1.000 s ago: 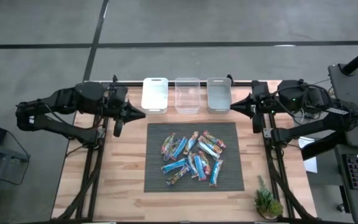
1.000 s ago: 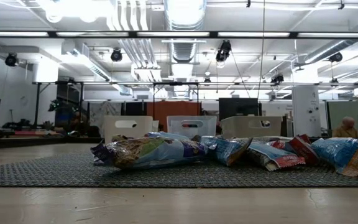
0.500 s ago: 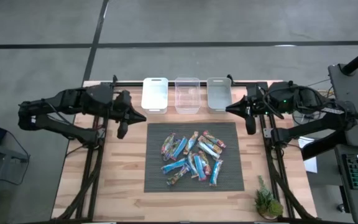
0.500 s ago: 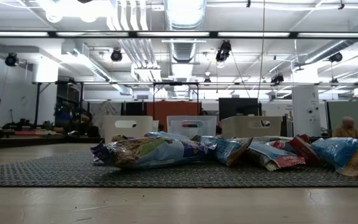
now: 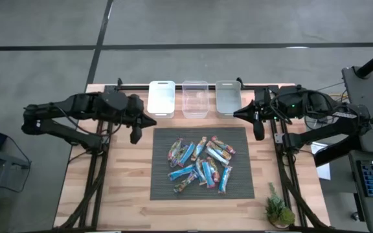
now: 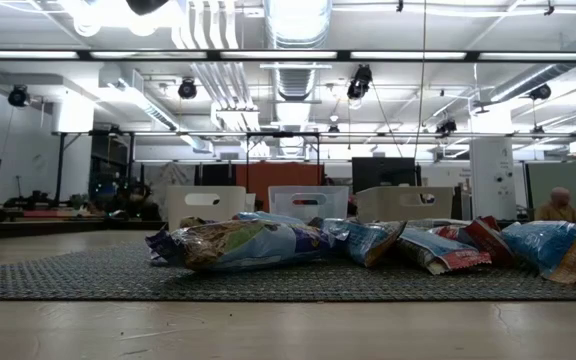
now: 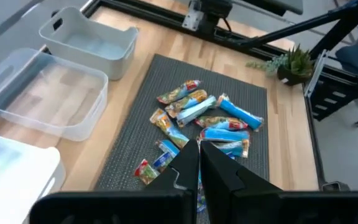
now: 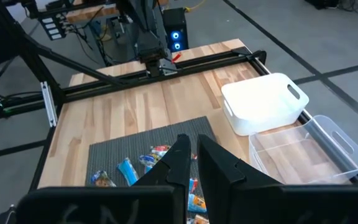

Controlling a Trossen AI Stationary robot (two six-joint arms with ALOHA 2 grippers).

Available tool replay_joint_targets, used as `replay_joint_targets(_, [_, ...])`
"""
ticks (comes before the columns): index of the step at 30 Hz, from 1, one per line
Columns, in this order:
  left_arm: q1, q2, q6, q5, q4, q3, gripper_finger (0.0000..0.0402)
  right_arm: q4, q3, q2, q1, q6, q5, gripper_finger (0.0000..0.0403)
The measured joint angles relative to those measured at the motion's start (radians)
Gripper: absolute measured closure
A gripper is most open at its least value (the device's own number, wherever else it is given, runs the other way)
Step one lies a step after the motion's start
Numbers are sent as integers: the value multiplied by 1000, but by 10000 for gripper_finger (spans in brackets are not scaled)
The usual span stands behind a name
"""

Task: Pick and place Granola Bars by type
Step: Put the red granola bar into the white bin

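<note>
I have both arms stretched inward from their sides, held above the surface toward its far half. My left gripper (image 5: 149,120) points right, its fingers (image 7: 188,163) pressed together with nothing between them. My right gripper (image 5: 236,114) points left, its fingers (image 8: 180,159) drawn nearly together with only a thin slit between the tips, also empty. The two grippers face each other, well apart.
</note>
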Motion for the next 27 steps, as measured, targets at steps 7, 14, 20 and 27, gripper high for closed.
replay_joint_targets(7, [0,12,-21,-16,5,0,402,0,0,0,0,0,0,380])
replay_joint_targets(14, [0,11,-39,-61,5,0,389,0,0,0,0,0,0,380])
replay_joint_targets(20, [0,11,-39,-60,4,0,335,0,0,0,0,0,0,380])
replay_joint_targets(27, [0,18,-69,-42,-2,0,274,0,0,0,0,3,0,380])
